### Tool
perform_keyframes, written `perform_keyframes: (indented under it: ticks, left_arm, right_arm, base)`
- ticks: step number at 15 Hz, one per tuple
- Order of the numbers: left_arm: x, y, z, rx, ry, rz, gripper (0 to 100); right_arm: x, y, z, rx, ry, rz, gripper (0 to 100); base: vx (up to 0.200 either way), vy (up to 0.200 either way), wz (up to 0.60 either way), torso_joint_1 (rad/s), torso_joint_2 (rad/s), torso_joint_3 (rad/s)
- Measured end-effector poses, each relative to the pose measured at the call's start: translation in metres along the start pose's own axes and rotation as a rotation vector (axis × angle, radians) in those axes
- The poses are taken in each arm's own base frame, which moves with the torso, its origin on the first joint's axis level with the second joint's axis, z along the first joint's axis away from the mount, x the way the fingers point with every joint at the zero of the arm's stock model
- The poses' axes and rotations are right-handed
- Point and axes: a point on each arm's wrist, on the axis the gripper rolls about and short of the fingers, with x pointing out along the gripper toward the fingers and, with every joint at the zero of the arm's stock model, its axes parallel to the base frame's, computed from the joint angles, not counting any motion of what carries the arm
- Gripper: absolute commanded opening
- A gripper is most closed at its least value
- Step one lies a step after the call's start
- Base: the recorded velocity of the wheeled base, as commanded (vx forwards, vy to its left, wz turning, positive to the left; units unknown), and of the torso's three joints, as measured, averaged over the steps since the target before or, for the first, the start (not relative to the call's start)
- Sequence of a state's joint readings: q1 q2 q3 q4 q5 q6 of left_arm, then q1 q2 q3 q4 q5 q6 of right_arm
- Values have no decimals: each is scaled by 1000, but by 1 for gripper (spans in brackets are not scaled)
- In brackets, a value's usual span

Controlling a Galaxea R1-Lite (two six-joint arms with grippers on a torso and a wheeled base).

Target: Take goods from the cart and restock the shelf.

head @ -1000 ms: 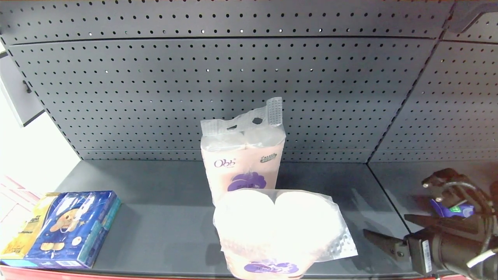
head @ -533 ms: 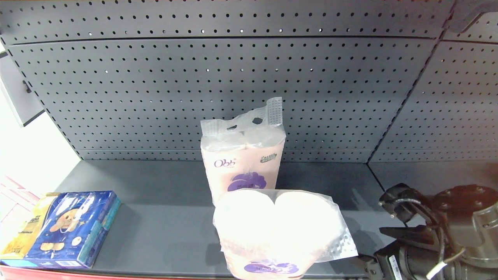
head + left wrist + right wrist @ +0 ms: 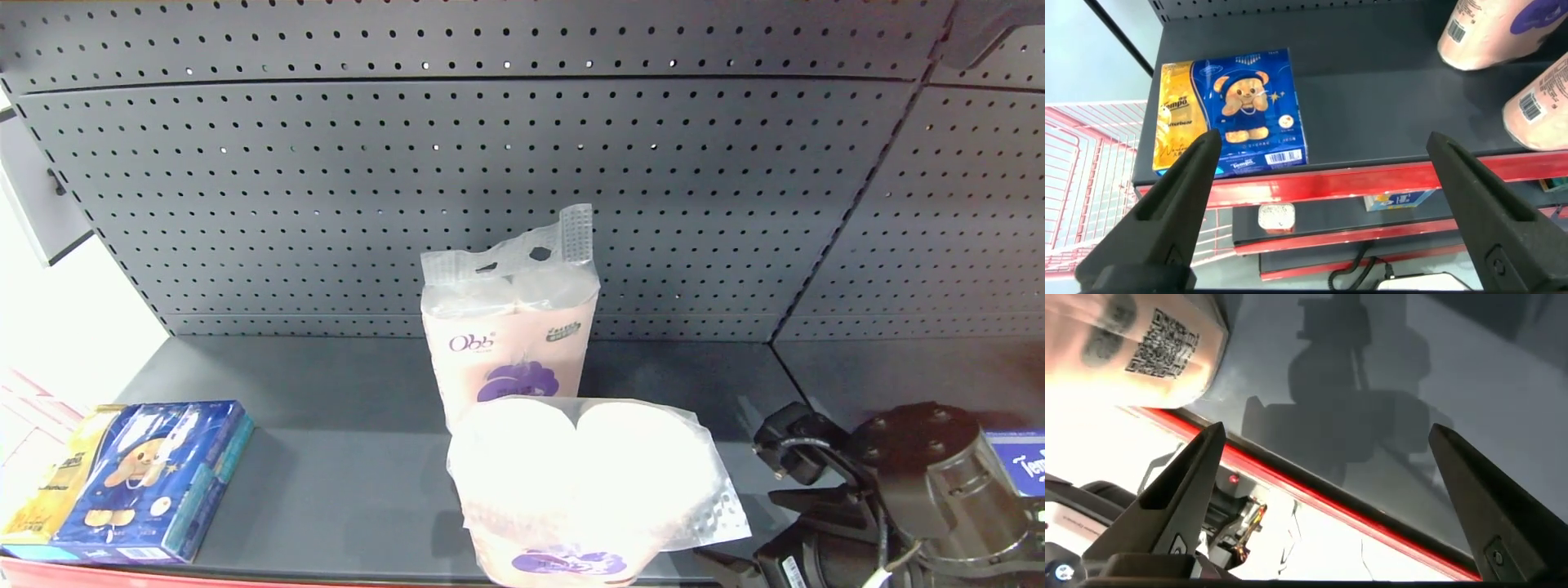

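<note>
Grey perforated back panel (image 3: pixel 490 188) stands upright at the rear. Lower down, a small white tag (image 3: pixel 1275 216) sits on a dark rail (image 3: pixel 1323 229); a black cable (image 3: pixel 1362 260) runs beneath.

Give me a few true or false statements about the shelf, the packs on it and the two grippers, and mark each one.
1. A front toilet-roll pack sits before a rear toilet-roll pack on the shelf. True.
2. The blue tissue pack lies at the shelf's right end. False: it lies at the left end, beside a yellow pack.
3. The left gripper is shut on a pack. False: it is open and empty.
4. The right gripper is open and empty. True.
</note>
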State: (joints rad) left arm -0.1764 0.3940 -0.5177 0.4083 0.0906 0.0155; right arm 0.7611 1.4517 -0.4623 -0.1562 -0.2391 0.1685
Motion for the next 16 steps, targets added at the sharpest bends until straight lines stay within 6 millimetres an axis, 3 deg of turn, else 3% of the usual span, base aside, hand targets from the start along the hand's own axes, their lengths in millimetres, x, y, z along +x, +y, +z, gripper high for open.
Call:
perform_keyframes:
  ticks: [16]
  left_arm:
    - [1,0,-1,-14,5,-4,100]
  right_arm:
    - [33,12,29,-8,20,-55,100]
  base:
    - [0,0,0,0,0,0]
